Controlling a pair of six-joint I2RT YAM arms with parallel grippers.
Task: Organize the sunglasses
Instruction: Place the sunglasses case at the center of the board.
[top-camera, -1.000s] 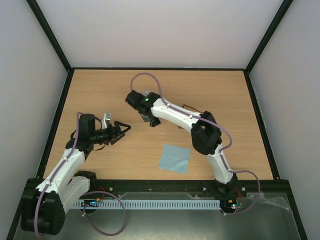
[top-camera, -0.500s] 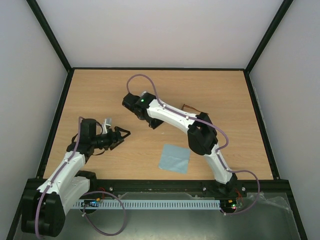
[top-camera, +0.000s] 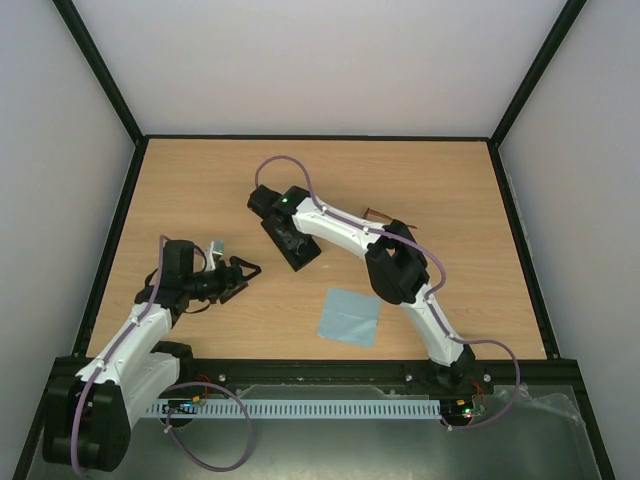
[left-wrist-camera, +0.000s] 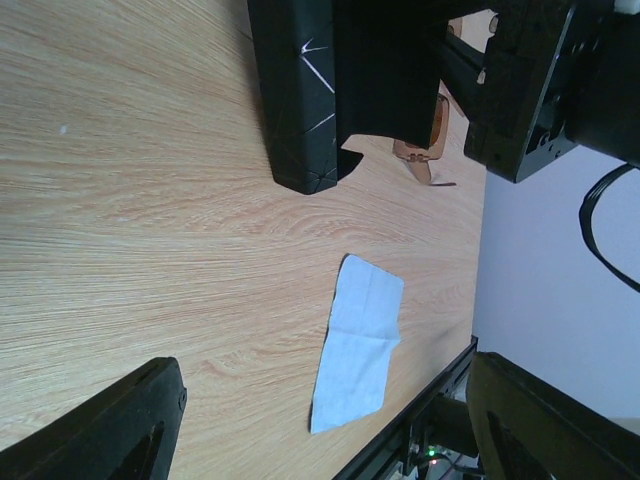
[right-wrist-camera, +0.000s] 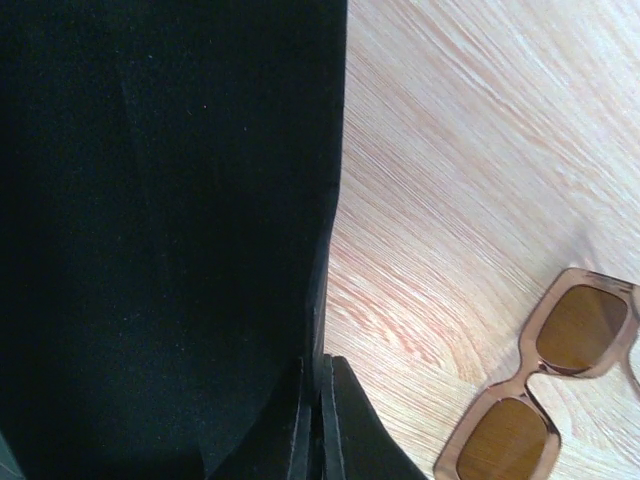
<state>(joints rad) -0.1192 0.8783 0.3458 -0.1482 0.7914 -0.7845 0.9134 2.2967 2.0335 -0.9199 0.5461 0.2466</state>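
Left fingers (left-wrist-camera: 110, 425): standing spread wide and holding nothing, hovering over the wooden tabletop (top-camera: 200, 190).
Light blue square cloth (top-camera: 350, 316): lying flat, apart from the rest.
Right fingers (right-wrist-camera: 355, 445): pressing together over the black oblong case (top-camera: 300, 257); I cannot tell if they are pinching anything.
Thin brown amber-tinted sunglasses (right-wrist-camera: 540, 370): lying on the tabletop near the case, not touching it. They are looking light, stiff and fragile, so taking the bridge is seeming safest.
Hidden: the temple arms are being cut off or covered by the right arm.
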